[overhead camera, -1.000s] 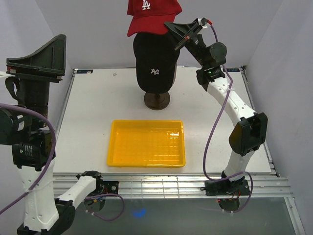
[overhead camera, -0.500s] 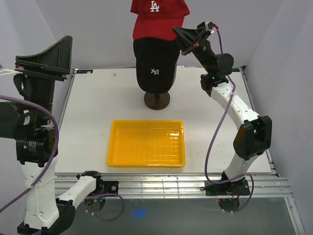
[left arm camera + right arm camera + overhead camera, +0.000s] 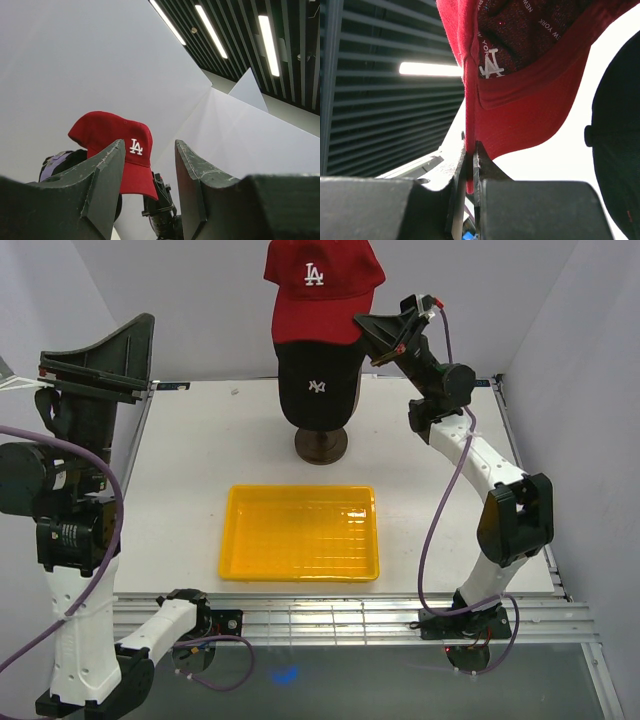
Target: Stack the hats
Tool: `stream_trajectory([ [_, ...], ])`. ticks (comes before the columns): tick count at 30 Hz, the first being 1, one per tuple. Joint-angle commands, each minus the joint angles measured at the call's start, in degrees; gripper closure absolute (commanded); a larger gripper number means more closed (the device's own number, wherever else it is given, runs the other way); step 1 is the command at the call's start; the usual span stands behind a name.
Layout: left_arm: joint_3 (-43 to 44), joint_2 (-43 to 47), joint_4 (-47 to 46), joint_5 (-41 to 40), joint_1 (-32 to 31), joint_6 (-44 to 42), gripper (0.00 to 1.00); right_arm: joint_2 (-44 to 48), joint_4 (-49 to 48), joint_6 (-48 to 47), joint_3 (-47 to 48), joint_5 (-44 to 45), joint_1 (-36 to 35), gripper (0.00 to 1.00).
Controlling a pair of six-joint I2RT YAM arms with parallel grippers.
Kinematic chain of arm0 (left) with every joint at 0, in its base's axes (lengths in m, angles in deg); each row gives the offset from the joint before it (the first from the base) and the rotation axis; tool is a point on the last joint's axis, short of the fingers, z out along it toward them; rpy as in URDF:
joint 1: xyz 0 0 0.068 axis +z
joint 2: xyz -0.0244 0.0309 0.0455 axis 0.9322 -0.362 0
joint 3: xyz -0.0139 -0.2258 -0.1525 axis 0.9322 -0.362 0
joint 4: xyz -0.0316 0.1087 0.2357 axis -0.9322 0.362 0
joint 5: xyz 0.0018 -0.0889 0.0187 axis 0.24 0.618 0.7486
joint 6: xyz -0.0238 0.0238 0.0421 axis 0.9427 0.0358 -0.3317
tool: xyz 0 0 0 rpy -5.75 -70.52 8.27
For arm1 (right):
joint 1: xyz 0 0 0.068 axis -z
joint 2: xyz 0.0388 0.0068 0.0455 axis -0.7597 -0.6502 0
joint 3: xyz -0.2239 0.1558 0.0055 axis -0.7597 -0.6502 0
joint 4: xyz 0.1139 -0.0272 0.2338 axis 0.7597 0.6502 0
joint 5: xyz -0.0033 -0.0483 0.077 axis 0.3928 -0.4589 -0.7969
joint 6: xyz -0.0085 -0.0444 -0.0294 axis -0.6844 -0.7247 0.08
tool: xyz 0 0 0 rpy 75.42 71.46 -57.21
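right fingers (image 3: 487, 171): closed to a narrow slit. a thin edge of the red hat (image 3: 520, 105) is pinched between them, and you can see the fabric running straight down into the gap at lower centre of the right wrist view.
right gripper (image 3: 376, 328): holds the hat by its right-hand edge, upper centre of the top view. judged reason: an edge grip leaves the crown hollow, so it can drop over the hat below.
red hat (image 3: 315, 295): upper centre of the top view, logo facing the camera. its lower rim overlaps the crown of the black hat (image 3: 318, 380). you cannot tell whether it is seated or only just above. the right wrist view shows a pale gap between the two on that side.
black hat: sits on a stand base (image 3: 320, 445) that rests on the table (image 3: 200, 440), above the yellow tray (image 3: 300, 490) in the frame. a lavender hat (image 3: 52, 162) shows beside it at lower left of the left wrist view. no tan hat is visible.
left gripper (image 3: 148, 146): fingers wide apart with nothing between them. it is raised at the left of the top view, well apart from the stack, and is judged to be parked out of the way.
change: against the earlier frames, the red hat has come lower and levelled over the black crown. the right wrist has followed it, and the left arm has drifted slightly toward frame centre.
status: placement judged nearly done, release not yet made.
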Motion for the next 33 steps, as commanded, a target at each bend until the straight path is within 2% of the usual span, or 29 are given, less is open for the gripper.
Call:
stream_trajectory([
  [1,-0.69,0.06,0.31,0.63,0.01,-0.06,0.45,-0.45,-8.24,12.69,-0.55,-0.68,0.11,0.92],
  [27,-4.99,-0.03,1.36,1.42,0.1,-0.41,0.45,-1.76,-19.48,19.99,-13.83,-5.25,2.83,0.92],
  [31,-6.66,-0.9,2.59,3.87,0.01,0.47,0.45,-1.59,-19.67,20.08,-14.98,-5.95,3.27,0.92],
  [33,-6.75,-2.05,2.94,8.33,0.1,0.91,0.43,-1.24,-19.4,19.64,-15.5,-6.57,3.54,0.87],
])
